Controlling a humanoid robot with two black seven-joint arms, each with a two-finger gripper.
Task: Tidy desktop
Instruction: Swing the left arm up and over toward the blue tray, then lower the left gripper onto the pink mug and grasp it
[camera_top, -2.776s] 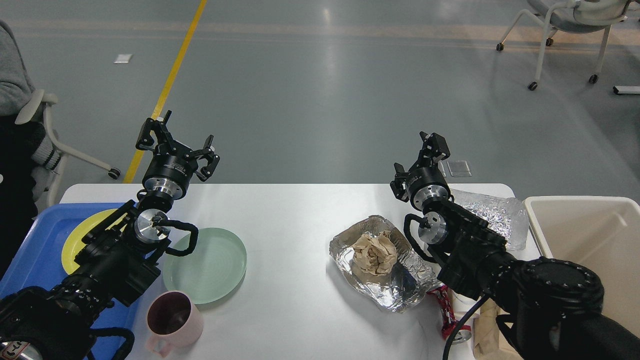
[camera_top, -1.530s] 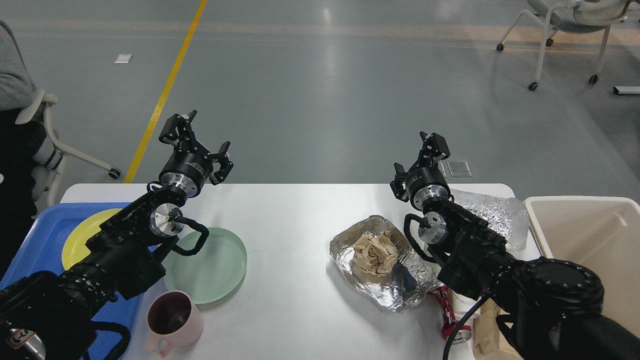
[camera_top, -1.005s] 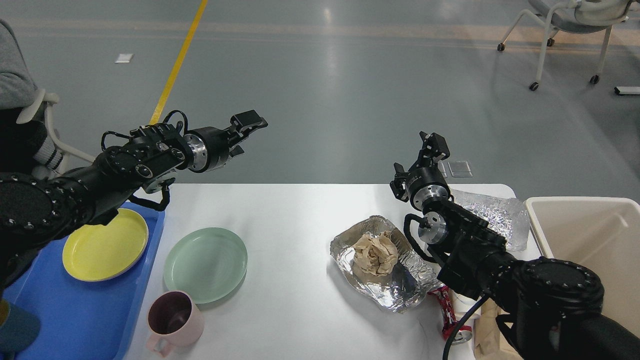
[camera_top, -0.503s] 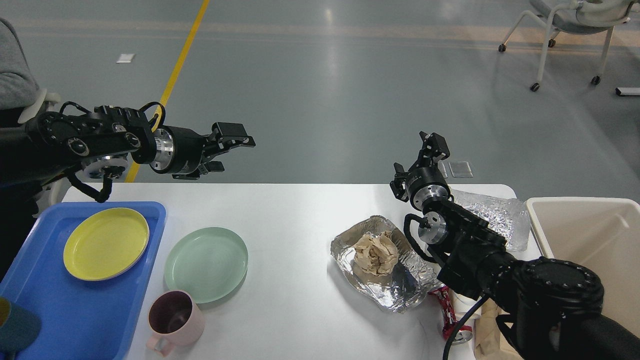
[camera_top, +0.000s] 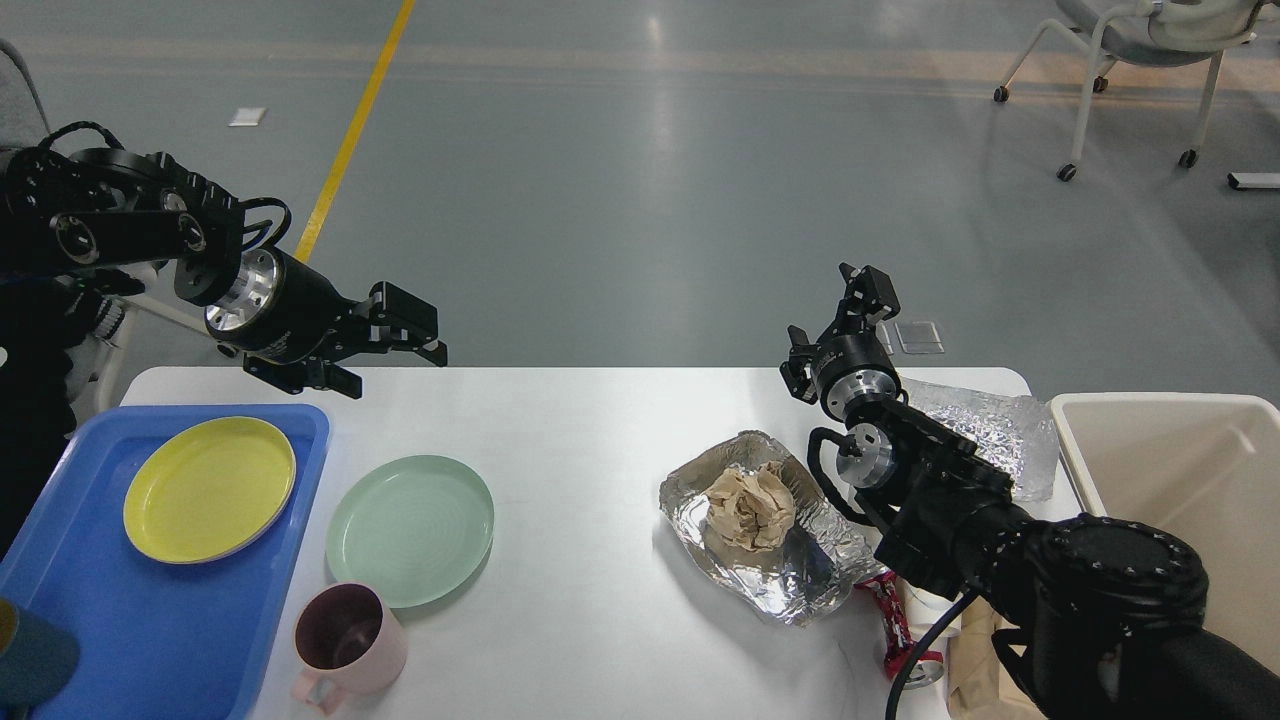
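The white desktop (camera_top: 590, 440) holds a pale green plate (camera_top: 410, 528), a pink mug (camera_top: 345, 640) in front of it, and a crumpled foil sheet (camera_top: 790, 575) with a ball of brown paper (camera_top: 748, 505) on it. My left gripper (camera_top: 392, 365) hangs open and empty above the desktop's far left edge, pointing right, behind the green plate. Near the far right, my right gripper (camera_top: 835, 312) points up and away, open and empty, just behind the foil.
A blue tray (camera_top: 190, 620) at the left carries a yellow plate (camera_top: 209, 488) and a teal cup (camera_top: 30, 660). A beige bin (camera_top: 1180, 480) stands at the right edge. Clear crinkled plastic (camera_top: 985, 430), a crushed red can (camera_top: 890, 615) and brown paper (camera_top: 975, 660) lie by my right arm.
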